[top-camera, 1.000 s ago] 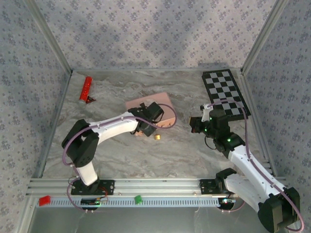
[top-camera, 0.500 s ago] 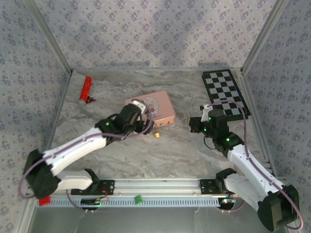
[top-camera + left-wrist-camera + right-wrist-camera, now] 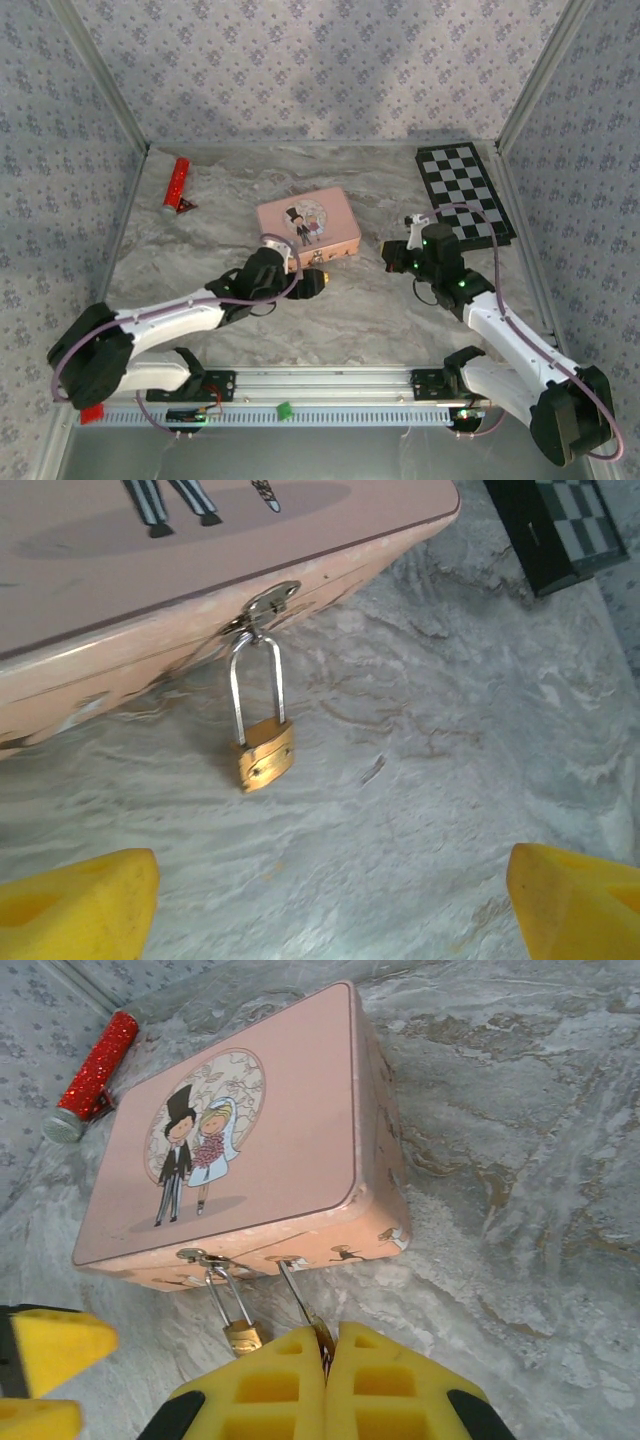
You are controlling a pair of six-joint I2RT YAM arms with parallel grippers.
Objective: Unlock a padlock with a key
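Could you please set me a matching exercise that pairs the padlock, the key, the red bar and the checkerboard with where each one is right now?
Things:
1. padlock
2. key
3. red bar
4. checkerboard

Places:
A. lying at the far right of the table
B. pinched in the shut right gripper
C. hanging by its shackle from the pink tin
D. lying at the far left of the table, near the wall

Pairs: 1-C, 2-B, 3-D, 4-A
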